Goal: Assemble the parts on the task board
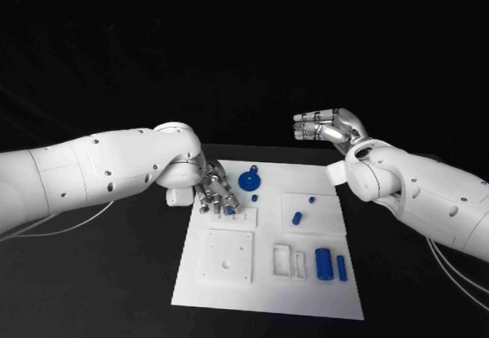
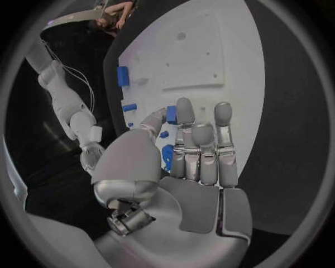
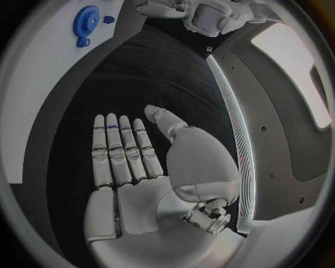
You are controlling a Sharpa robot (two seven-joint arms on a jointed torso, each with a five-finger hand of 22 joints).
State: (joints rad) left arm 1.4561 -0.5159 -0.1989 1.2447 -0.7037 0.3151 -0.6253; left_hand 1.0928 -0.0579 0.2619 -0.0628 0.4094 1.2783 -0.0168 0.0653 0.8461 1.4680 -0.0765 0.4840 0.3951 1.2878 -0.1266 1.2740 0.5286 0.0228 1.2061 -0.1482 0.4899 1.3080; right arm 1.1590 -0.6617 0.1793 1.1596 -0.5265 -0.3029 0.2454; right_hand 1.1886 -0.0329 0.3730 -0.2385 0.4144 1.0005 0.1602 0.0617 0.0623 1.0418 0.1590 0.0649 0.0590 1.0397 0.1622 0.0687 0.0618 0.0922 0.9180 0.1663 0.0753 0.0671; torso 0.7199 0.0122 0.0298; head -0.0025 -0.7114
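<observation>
From the head camera, the left hand (image 1: 213, 189) reached down over the upper left of the white board (image 1: 269, 296), fingertips at a small blue piece (image 1: 230, 211) held above a raised white block, probably so it could be fitted on the board. The right hand (image 1: 328, 127) hung raised beyond the board, likely parked out of the way. A blue gear (image 1: 251, 180), a blue cylinder (image 1: 323, 264) and small pegs lay spread on the board.

At the left wrist, thumb and a finger (image 2: 184, 111) pinched the blue piece (image 2: 171, 114) well above the board (image 2: 209, 33).

At the right wrist, the hand (image 3: 136, 167) was flat, fingers straight, holding nothing; the gear (image 3: 85, 21) lay beyond it.
</observation>
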